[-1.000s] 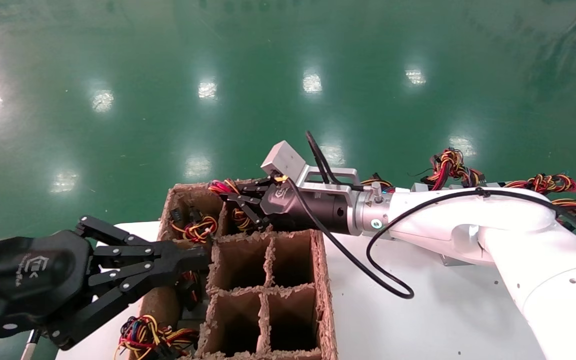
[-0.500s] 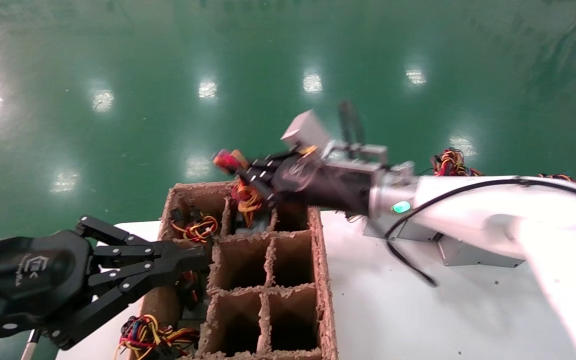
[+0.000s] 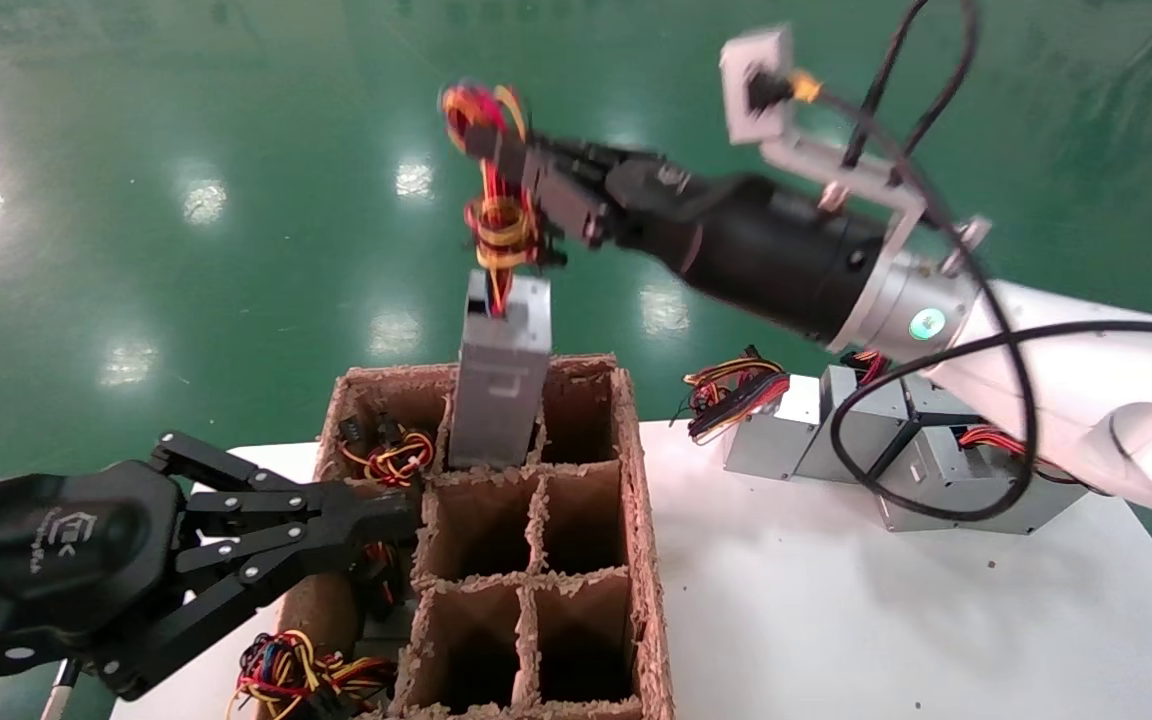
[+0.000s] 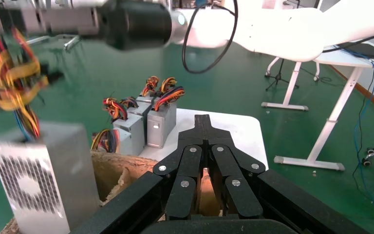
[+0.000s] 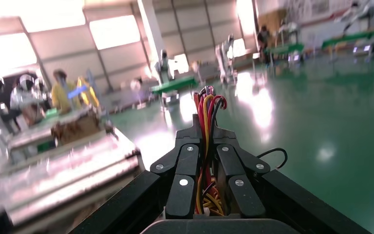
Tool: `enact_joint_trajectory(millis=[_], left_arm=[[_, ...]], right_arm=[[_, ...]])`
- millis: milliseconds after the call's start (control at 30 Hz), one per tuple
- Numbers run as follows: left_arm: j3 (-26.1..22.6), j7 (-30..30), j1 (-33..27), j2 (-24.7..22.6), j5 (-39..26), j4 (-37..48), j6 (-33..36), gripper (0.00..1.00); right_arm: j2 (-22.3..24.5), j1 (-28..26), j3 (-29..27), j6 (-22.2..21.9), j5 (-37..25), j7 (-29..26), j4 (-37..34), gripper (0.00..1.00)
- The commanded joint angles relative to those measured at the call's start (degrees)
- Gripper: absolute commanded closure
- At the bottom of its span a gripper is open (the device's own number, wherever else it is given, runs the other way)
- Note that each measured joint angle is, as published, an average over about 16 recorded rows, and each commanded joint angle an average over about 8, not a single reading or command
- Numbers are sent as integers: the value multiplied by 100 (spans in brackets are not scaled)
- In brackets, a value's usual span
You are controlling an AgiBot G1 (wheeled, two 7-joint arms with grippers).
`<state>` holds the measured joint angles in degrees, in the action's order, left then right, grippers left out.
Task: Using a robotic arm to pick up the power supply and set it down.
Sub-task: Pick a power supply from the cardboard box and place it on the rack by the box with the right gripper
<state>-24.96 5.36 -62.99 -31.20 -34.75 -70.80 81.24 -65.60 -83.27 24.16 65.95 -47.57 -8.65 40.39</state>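
The robotic arm's right gripper is raised above the crate's far end, shut on the wire bundle of the power supply. This grey metal box hangs upright below the wires, its lower end still inside a back cell of the cardboard crate. In the right wrist view, red, yellow and black wires run between the closed fingers of the right gripper. The left wrist view shows the box beside the crate edge. My left gripper is parked, shut, at the crate's left side.
Several other grey power supplies with wire bundles stand on the white table to the right of the crate. Wire bundles fill the crate's left cells. The nearer middle and right cells look hollow. Green floor lies beyond.
The right arm has swung up from the crate's back cell, pulling the power supply up by its wires. The left arm has not moved.
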Motion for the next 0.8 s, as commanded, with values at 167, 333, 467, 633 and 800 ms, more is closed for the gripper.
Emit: enact_joint_trajectory(millis=[167, 333, 467, 633, 800], left_arm=[[0, 0, 0, 0, 0, 0, 0, 100], [0, 0, 0, 0, 0, 0, 0, 100], [0, 0, 0, 0, 0, 0, 0, 100], [0, 0, 0, 0, 0, 0, 0, 100], [0, 0, 0, 0, 0, 0, 0, 100]], right_arm=[[188, 139, -244, -450, 273, -372, 686, 100], [400, 294, -429, -1014, 359, -586, 1295, 100], [600, 474, -565, -1501, 384, -755, 1783, 100], [955, 777, -696, -2155, 333, -1016, 2417, 100], [1459, 1194, -778, -2828, 213, -1354, 3066, 100]])
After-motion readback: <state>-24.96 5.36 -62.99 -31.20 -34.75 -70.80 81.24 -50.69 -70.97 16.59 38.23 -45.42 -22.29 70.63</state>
